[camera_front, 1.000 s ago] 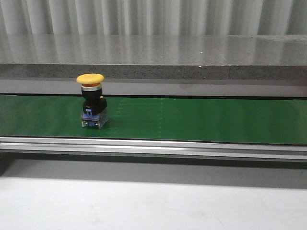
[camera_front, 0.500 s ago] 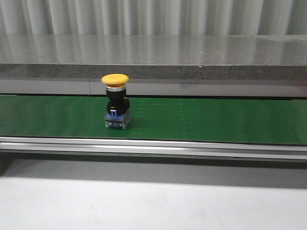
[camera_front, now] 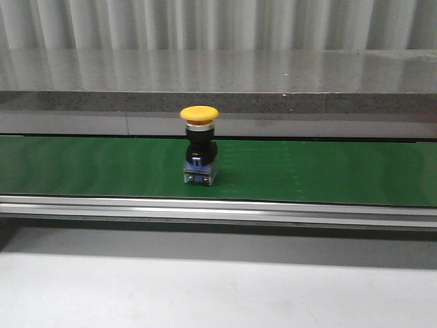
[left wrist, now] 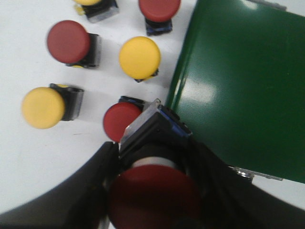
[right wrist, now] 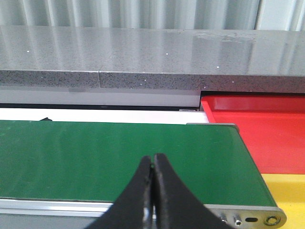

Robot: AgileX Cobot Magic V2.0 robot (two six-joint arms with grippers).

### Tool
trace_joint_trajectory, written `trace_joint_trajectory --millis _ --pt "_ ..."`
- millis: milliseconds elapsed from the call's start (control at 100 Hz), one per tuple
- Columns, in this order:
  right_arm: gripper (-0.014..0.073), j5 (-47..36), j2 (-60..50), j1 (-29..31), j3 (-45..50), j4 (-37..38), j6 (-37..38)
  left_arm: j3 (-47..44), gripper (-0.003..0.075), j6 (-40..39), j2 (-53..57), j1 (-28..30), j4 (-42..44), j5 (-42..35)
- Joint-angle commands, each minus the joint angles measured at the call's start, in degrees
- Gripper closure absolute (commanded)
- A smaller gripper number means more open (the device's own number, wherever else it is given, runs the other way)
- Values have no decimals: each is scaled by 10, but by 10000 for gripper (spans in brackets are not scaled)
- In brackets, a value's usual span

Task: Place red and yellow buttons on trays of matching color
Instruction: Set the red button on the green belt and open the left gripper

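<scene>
A grey speckled stone ledge (camera_front: 218, 78) runs across the back of the scene under a corrugated metal wall (camera_front: 218, 24), and in front of it a green conveyor belt (camera_front: 328, 171) stretches the full width, edged by a silver rail (camera_front: 218, 208).

On my left wrist camera, the left gripper (left wrist: 152, 191) is clamped on a red button (left wrist: 152, 198): its two black fingers (left wrist: 95, 191) press against either side of the button's body, with the red cap facing the camera and the clear contact block pointing away. It hangs over the edge of a white worktop (left wrist: 28, 157), just beside the end of the belt. Below it on that worktop lie loose buttons, near the belt's end: a second red button (left wrist: 120, 121) closest, a yellow button (left wrist: 139, 57) beyond it, another yellow one (left wrist: 44, 108) and another red one (left wrist: 69, 42) farther from the belt, plus two more at the frame's edge.

On my right wrist camera, the right gripper (right wrist: 152, 167) has its fingertips pressed together with nothing between them. It hovers over the near edge of the belt, close to the belt's end. Past that end sit a red tray (right wrist: 257, 133) and, nearer, a yellow tray (right wrist: 290, 191).

In the front view, a yellow-capped button (camera_front: 200, 145) stands upright on the belt, nearer its near edge than its far edge.
</scene>
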State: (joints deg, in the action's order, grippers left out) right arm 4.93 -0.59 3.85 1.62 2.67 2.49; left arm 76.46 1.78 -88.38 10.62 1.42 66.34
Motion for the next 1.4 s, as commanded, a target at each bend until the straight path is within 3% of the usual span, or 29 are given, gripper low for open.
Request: trace_joint_trajectory --millis 0,240,310,380,510,600,710,820,920,1090,1390 --pt "658 -43 -8 1 -11 8 -2 20 599 -2 0 -30 -7 -17" --pt "658 -43 -8 1 -11 8 -2 22 596 -2 -44 -66 -7 -18" --pt "658 -43 -8 1 -11 8 -2 22 565 -2 -53 -66 -7 -16" --pt "658 -43 -8 1 -11 8 -2 22 465 -2 -57 -66 -18 -17" --pt "658 -43 -8 1 -11 8 -2 24 184 2 -57 -66 -43 -21" --pt "658 -43 -8 1 -11 8 -2 24 122 15 -51 -66 -60 -41" --pt "658 -43 -8 1 -11 8 -2 21 155 32 -20 -78 -81 -89" --pt "658 -43 -8 1 -11 8 -2 -4 248 56 34 -110 -81 -159" --pt "658 -43 -8 1 -11 8 -2 -40 402 61 90 -145 -80 -206" --pt "658 -43 -8 1 -11 8 -2 -120 737 61 178 -195 -77 -277" --pt "658 -44 -8 1 -11 8 -2 -259 741 61 341 -205 -77 -338"
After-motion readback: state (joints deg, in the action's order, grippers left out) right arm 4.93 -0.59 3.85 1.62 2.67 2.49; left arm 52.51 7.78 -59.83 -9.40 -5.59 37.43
